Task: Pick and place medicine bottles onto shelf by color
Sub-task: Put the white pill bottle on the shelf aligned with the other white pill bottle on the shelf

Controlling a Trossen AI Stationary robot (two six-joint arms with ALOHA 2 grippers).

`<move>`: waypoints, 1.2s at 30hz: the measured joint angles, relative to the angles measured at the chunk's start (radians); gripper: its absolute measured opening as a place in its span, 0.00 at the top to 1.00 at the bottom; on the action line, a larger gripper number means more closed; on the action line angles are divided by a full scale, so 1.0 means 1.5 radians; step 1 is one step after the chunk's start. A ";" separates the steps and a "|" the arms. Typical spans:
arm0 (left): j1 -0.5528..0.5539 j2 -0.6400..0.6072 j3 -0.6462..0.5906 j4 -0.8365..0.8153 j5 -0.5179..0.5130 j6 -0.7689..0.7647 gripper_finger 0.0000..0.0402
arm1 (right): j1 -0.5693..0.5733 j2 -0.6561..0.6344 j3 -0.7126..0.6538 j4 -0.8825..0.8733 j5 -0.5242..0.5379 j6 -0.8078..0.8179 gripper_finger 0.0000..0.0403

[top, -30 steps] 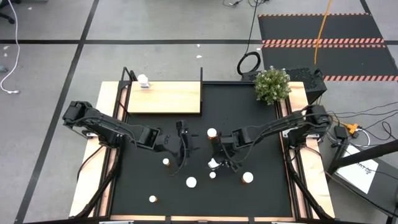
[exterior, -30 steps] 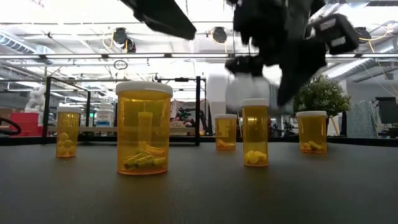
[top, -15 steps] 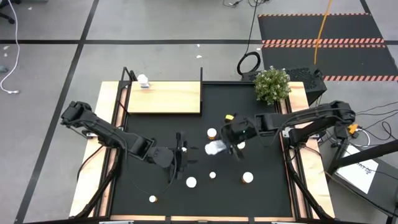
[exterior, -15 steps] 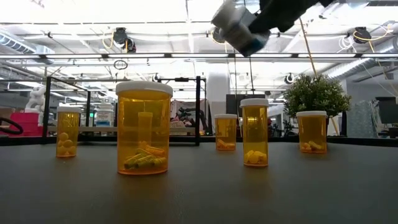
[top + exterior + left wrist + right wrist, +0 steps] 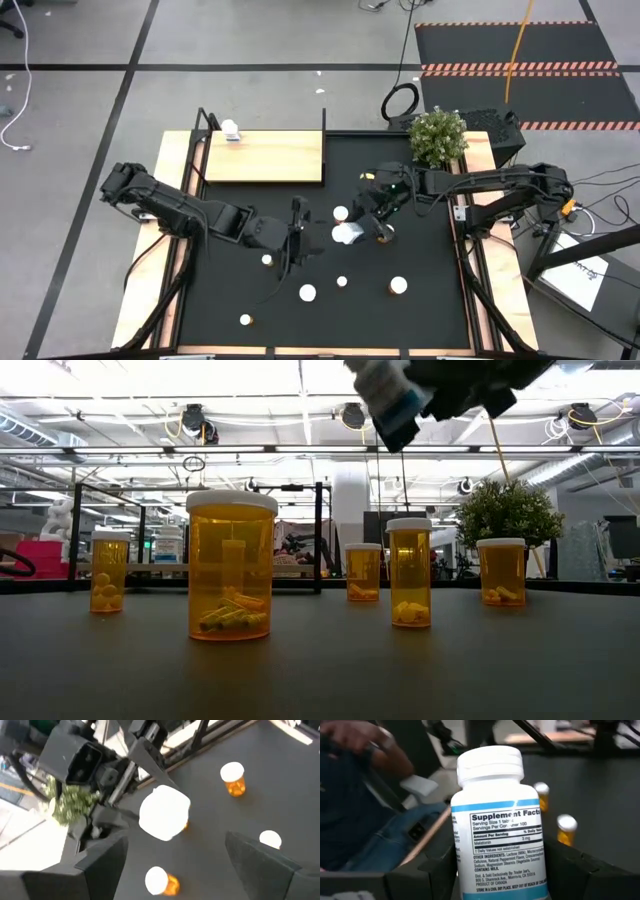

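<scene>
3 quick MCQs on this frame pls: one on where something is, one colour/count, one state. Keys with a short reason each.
1. Where is the white bottle that the right gripper carries?
A. standing on the shelf
B. lifted above the black mat
C. lying beside the plant

2. How many bottles stand on the shelf?
A. none
B. one
C. three

3. What are the left gripper's jaws doing?
A. open with nothing between them
B. clamped on an orange bottle
C. clamped on the shelf post

Key: 1 B, the low view shows the bottle high in the air, well above the orange bottles on the black mat. 2 B, a single white bottle on the shelf sits at its far left corner. 3 A, the left wrist view shows its fingers spread apart and bare.
</scene>
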 joint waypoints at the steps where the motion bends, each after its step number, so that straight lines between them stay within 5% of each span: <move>1: 0.004 0.000 0.000 0.012 0.006 0.012 0.16 | -0.004 0.002 -0.001 0.009 -0.013 0.001 0.42; 20: 0.068 0.074 -0.001 0.065 0.105 0.139 0.16 | -0.015 0.057 -0.002 0.066 -0.035 0.004 0.42; 36: 0.073 0.084 -0.002 0.087 0.129 0.159 0.54 | -0.014 0.061 -0.002 0.076 -0.039 0.000 0.42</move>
